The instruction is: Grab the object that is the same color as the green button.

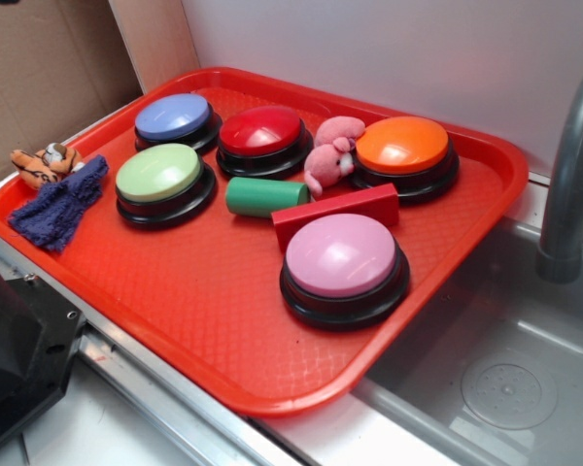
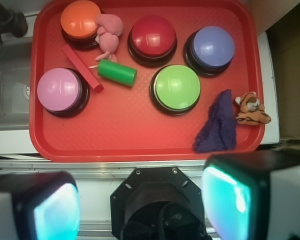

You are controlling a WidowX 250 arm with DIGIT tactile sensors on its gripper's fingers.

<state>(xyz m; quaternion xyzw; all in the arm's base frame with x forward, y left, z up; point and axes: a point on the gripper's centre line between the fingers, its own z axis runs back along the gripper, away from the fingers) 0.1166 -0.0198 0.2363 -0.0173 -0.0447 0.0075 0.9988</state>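
Green cylinder point(image 2: 117, 73) untouched beside green button point(image 2: 177, 87), hand point(image 2: 142, 210) spread wide, empty, above tray point(image 2: 140, 140).

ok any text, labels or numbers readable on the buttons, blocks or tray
None can be read in either view.
The green button, the blue, red, orange and pink buttons: plain domes, no print.
The green cylinder and red block: bare surfaces.
The red tray: only a moulded grid texture, no lettering.
The tiger toy: stripes only.
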